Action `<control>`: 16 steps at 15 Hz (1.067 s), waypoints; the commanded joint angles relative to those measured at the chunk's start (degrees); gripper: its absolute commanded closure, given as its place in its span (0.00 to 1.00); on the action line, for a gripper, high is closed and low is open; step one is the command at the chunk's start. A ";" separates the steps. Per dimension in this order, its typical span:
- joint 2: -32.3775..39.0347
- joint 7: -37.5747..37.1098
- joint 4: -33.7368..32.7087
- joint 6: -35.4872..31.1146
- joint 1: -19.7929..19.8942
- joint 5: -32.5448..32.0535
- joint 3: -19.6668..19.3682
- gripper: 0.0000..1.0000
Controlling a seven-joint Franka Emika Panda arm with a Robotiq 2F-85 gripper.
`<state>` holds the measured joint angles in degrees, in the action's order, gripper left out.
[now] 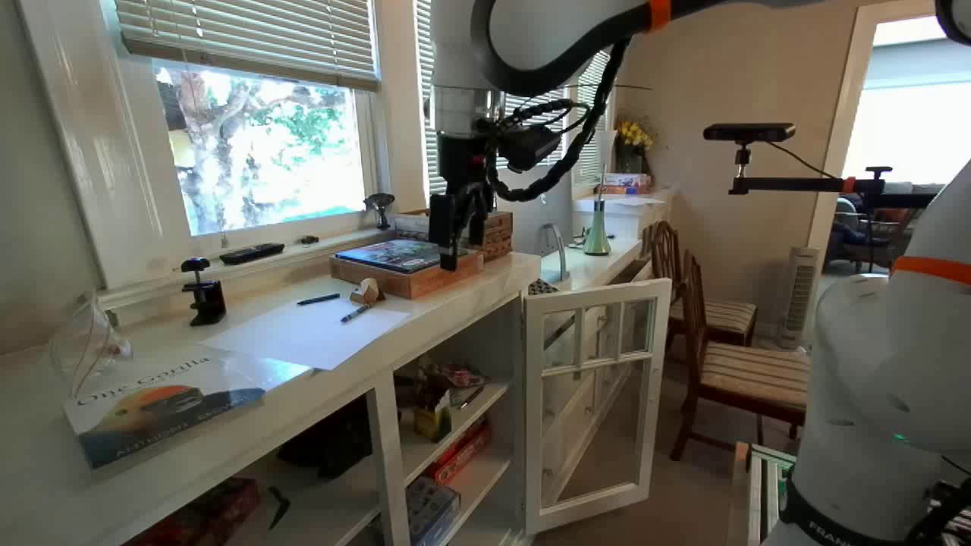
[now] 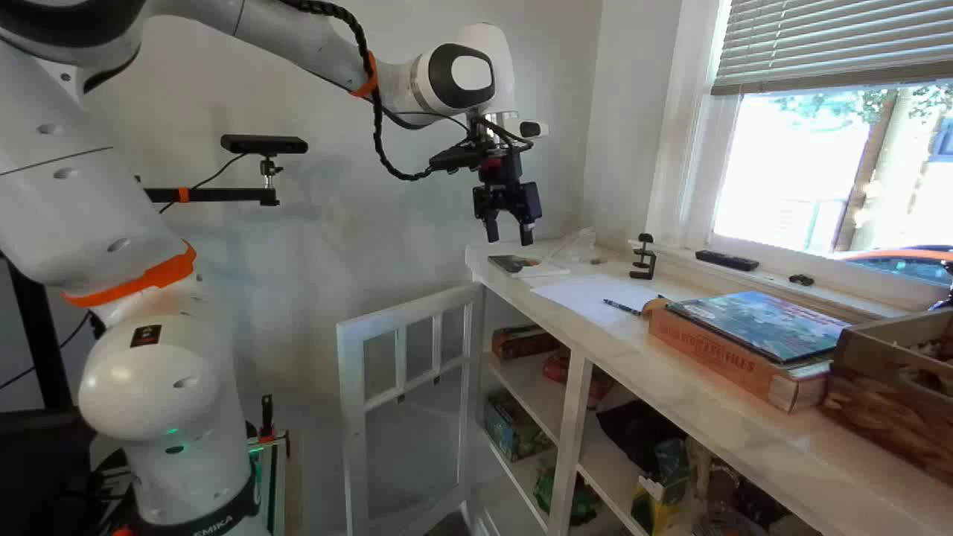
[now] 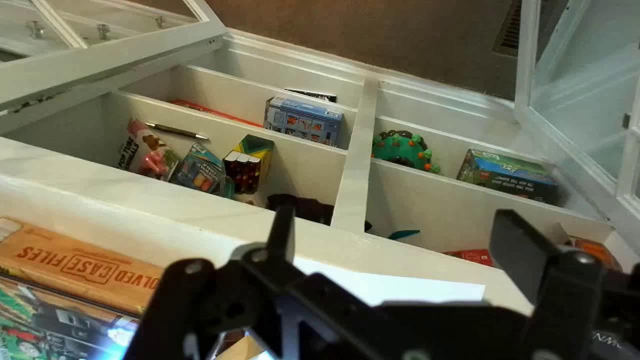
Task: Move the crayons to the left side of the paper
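Two slim, dark, stick-shaped crayons (image 1: 354, 313). The first, showing paler bands, lies on the large, flat, white rectangular paper (image 1: 296, 334), just beside a small tan-brown folded-looking piece (image 1: 368, 291); whether these touch I cannot tell. The second crayon (image 1: 318, 299), plainer and darker, lies nearby, towards the bright window (image 1: 262, 148); I cannot make out whether it rests on the paper or at its edge. Both sit at the paper's end nearer the orange-brown lettered box (image 2: 700, 344) on the white worktop (image 2: 804, 447).

One white-and-grey jointed arm (image 2: 298, 45), black-trimmed with orange bands: extended high, bending straight down at its far end, in both exterior views.

One black two-fingered gripper (image 2: 510, 237): pointing downward in free air above worktop level, well apart from the crayons. In my wrist view its fingers (image 3: 282, 235) stand wide apart; in an exterior view I see pale wall (image 2: 402, 223) behind them.
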<state>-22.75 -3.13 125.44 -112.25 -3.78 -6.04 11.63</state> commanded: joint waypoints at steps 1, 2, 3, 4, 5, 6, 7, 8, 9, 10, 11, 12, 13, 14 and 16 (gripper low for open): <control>0.14 -0.38 -0.15 0.18 -1.13 -0.45 -0.92 0.00; 0.14 -0.38 -0.15 0.18 -1.13 -0.45 -0.92 0.00; 0.14 -0.38 -0.15 0.18 -1.13 -0.45 -0.92 0.00; 0.14 -0.38 -0.15 0.18 -1.13 -0.45 -0.92 0.00; 0.14 -0.38 -0.15 0.18 -1.13 -0.45 -0.92 0.00; 0.14 -0.38 -0.15 0.18 -1.13 -0.45 -0.92 0.00; 0.14 -0.38 -0.15 0.18 -1.13 -0.45 -0.92 0.00; 0.14 -0.38 -0.15 0.18 -1.13 -0.45 -0.92 0.00; 0.73 -3.52 -0.57 0.62 -0.13 -2.06 -0.18 0.00; 1.75 -8.69 -0.60 -0.39 1.85 -5.70 0.92 0.00; 2.25 -11.08 -0.63 -1.07 2.28 -6.60 0.72 0.00; 2.98 -13.51 -0.64 -1.82 2.76 -7.83 0.53 0.00; 3.84 -15.16 -0.78 -2.45 3.16 -8.75 0.23 0.00; 5.19 -17.73 -1.47 -2.31 3.79 -9.90 0.36 0.00; 7.38 -21.29 -2.30 -2.63 4.41 -11.23 0.19 0.00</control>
<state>-19.38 -18.46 125.10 -113.87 -0.41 -14.66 11.59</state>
